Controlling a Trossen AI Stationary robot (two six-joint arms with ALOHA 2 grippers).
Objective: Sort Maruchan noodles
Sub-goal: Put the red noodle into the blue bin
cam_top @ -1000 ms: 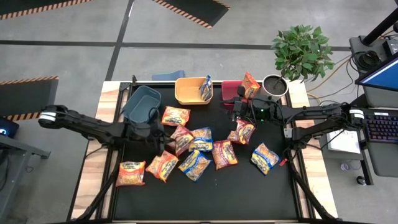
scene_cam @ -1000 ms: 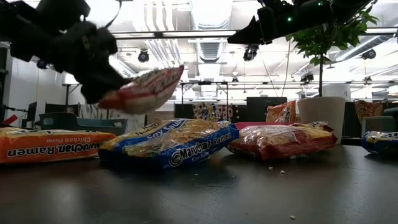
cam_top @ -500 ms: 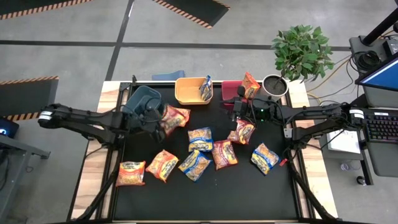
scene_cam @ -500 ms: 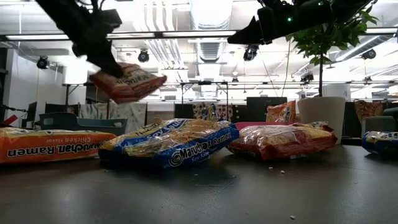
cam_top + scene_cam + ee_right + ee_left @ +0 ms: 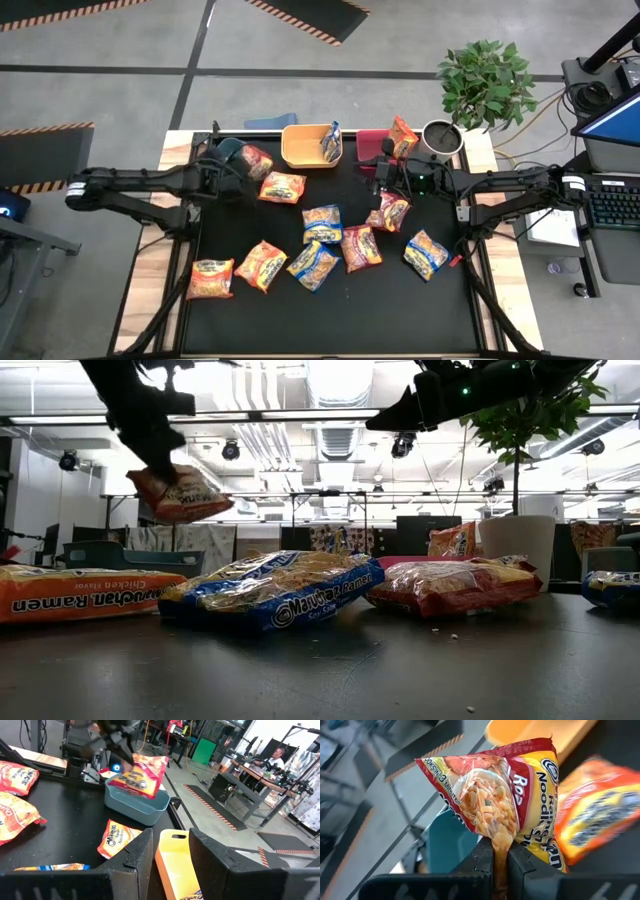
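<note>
L gripper clamped on a red-trim noodle pkt, held in air over the blue bin; R gripper, jaws partly apart w/ nothing in them, hangs beside the red bin, well apart from the blue bin.

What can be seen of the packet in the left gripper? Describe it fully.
The red-trimmed packet is crinkly plastic, yellow with red edging and a clear window showing noodles. The left gripper is shut on its lower edge, and nothing else touches it. It hangs in the air over the blue bin at the table's far left, clear of the packets below.
</note>
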